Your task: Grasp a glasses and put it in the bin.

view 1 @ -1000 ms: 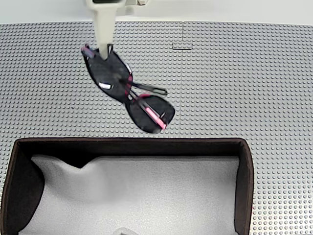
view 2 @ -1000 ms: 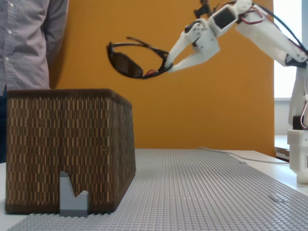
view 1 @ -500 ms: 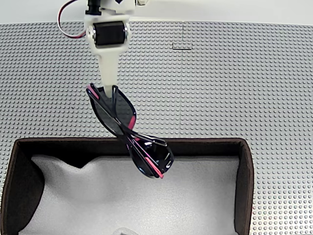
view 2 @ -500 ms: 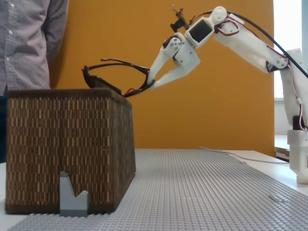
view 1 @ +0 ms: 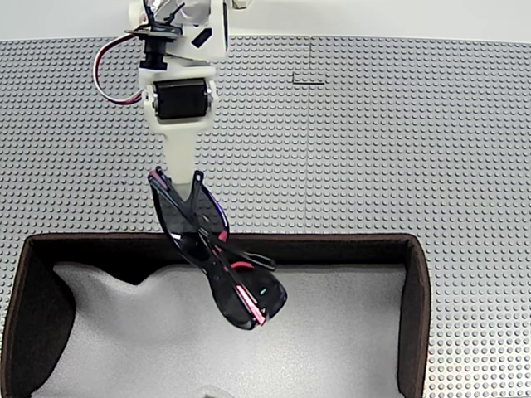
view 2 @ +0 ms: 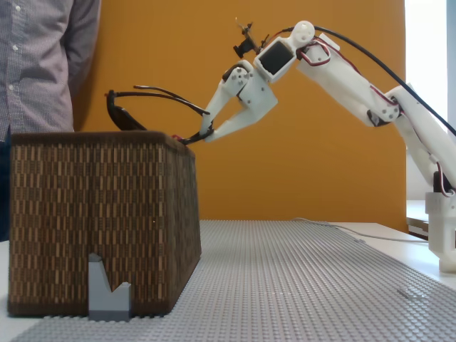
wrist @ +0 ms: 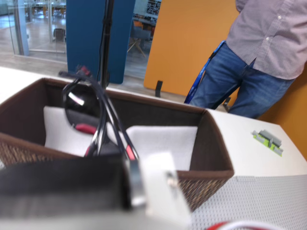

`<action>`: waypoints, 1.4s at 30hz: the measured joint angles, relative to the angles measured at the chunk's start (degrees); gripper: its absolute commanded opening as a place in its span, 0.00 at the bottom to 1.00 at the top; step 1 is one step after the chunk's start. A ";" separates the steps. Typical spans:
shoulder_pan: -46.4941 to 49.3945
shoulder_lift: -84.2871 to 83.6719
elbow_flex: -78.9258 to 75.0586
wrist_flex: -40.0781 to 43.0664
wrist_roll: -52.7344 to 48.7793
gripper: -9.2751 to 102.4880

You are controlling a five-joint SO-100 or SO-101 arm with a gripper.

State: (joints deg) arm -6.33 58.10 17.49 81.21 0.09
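Observation:
Dark glasses (view 1: 249, 297) with pink-lined arms hang tilted in my gripper (view 1: 177, 179), which is shut on one end of the frame. In a fixed view from above, the far lens lies over the white foam inside the bin (view 1: 332, 241), while the gripped end is still over the baseplate. In a fixed view from the side, the glasses (view 2: 122, 117) are just above the rim of the brown woven bin (view 2: 100, 214), and the gripper (view 2: 202, 134) is at the bin's near corner. In the wrist view the glasses (wrist: 81, 108) stand before the open bin (wrist: 211, 153).
A grey studded baseplate (view 1: 373, 149) covers the table behind and to the right of the bin. A person (view 2: 43, 64) stands behind the bin (wrist: 259, 52). A small grey block (view 2: 108, 292) leans against the bin's front. The arm's base (view 2: 445, 228) is at far right.
The arm has reached forward and down, carrying the glasses from over the baseplate to over the bin's back wall and foam. The grip on them stays the same.

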 measured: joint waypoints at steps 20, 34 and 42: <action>0.00 -4.48 -13.18 6.33 -0.26 0.25; 0.00 2.72 -21.62 16.35 -4.57 0.25; 1.85 21.53 -22.50 19.42 -7.47 0.25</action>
State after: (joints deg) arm -4.48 79.63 -5.01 100.63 -7.38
